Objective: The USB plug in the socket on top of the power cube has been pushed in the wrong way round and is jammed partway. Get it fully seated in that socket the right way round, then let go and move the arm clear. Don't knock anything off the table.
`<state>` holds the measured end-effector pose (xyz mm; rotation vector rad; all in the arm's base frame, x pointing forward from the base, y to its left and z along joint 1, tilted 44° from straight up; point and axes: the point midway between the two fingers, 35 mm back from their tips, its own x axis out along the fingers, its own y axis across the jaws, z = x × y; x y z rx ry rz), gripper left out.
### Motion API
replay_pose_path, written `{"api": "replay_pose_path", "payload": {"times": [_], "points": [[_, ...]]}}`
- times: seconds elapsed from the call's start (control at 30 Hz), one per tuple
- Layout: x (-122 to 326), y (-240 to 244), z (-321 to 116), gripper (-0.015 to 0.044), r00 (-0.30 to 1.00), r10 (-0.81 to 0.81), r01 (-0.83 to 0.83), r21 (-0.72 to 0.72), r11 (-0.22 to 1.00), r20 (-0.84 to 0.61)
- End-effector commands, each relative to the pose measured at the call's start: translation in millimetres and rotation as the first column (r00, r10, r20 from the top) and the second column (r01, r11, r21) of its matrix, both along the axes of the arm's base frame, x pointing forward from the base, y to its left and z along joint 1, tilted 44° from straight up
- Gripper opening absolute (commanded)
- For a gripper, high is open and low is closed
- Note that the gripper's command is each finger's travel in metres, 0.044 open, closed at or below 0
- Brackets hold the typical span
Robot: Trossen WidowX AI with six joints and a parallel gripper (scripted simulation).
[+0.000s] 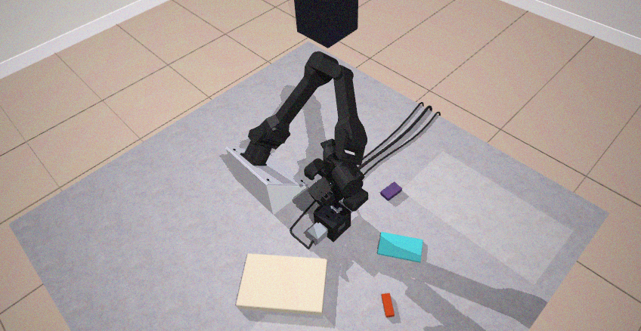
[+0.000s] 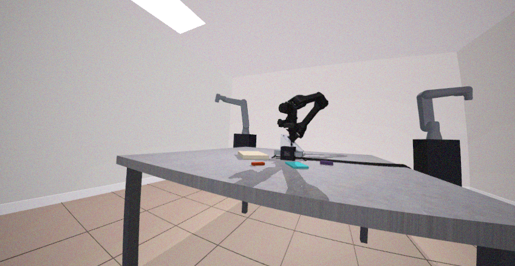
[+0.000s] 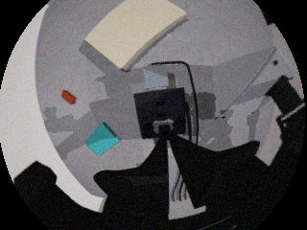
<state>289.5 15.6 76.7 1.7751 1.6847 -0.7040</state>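
The pincer is nearly closed, pinching the plug from straight above. The plug stands in the top of the black cube on the counter, beside the cream pad.

Matt black power cube, matt grey table, smooth cream pad.

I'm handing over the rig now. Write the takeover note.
End effector: shut on the plug, directly above the cube.
Things: cube sits by the arm's base, its cable looping off one side; cream pad, teal block, orange piece and purple piece lie apart from it.
Done: plug gripped.
Left: whether it is seated can't be told; confirm orientation, seat it, release, retreat.
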Motion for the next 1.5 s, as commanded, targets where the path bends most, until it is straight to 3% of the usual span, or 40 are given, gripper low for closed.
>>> {"api": "replay_pose_path", "payload": {"times": [0.0, 1.47], "points": [[0.2, 0.9, -0.4, 0.0000, 1.000, -0.003, 0.003, 0.003, 1.000, -0.002], [0.5, 4.6, -4.2, 0.0000, 1.000, -0.003, 0.003, 0.004, 1.000, -0.002]]}}
